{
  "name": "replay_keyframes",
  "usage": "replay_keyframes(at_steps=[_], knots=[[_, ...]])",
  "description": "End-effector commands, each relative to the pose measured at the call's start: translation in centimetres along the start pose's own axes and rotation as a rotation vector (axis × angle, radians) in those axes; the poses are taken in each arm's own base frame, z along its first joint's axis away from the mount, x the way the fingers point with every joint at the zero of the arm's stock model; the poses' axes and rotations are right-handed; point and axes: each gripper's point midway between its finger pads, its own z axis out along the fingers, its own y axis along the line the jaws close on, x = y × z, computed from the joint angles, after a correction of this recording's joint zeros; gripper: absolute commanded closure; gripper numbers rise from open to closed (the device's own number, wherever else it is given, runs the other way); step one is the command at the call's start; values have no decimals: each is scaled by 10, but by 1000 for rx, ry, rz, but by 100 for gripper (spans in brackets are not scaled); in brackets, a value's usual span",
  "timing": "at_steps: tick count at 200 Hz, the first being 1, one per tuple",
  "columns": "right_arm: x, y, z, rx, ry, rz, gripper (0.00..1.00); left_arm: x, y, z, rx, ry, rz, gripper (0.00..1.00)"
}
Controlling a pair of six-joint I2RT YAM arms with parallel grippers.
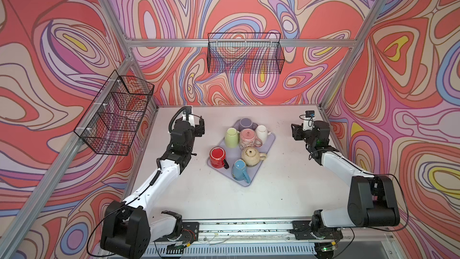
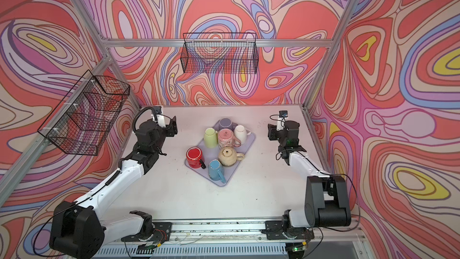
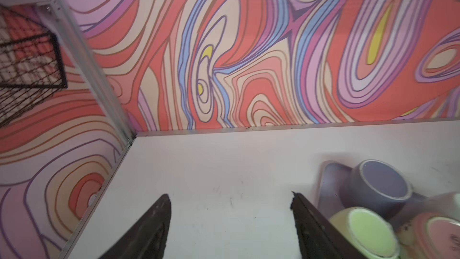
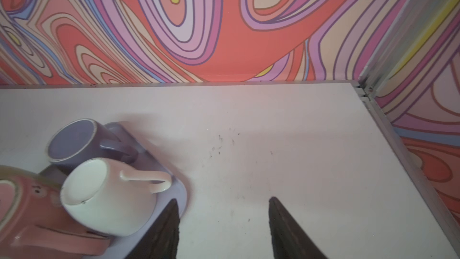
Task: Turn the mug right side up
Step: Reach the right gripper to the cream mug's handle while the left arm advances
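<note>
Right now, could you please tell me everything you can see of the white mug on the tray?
The white mug looks like glossy cream-white ceramic, with a rounded body and one loop handle. It stands upside down, flat base up, at the far right corner of the lilac tray, handle pointing away from the other mugs. The purple mug sits just behind it and the pink mug close beside it; whether they touch is unclear.
</note>
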Motion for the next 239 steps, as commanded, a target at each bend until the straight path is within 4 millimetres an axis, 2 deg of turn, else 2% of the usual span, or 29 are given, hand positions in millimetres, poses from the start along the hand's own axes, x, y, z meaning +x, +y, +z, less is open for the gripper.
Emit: replay_keyframes(at_steps=[1,22,33,52,63,96,119,148,169,190,239], knots=[[21,36,-15,-137,153,-29,42,19,-26,-15,140,188,50,22],[21,71,-24,-241,198,-97,43,22,-49,-30,285,253,74,22],[26,81,-25,-257,238,-126,43,21,-60,-39,357,273,86,22],[41,85,-24,-284,320,-131,41,35,-76,-55,479,339,120,22],[57,96,-30,-354,407,-186,40,45,-83,-62,533,373,129,22],[93,105,-43,-409,544,-329,39,69,-98,-75,644,416,119,22],[113,111,-48,-446,579,-426,39,73,-103,-76,670,413,96,22],[121,121,-45,-475,572,-511,37,72,-102,-79,673,404,91,23],[127,130,-38,-485,571,-596,39,70,-102,-79,668,393,89,23],[130,132,-21,-432,509,-695,41,70,-104,-80,682,394,81,23],[137,153,-18,-528,477,-704,42,72,-102,-81,658,395,86,24]])
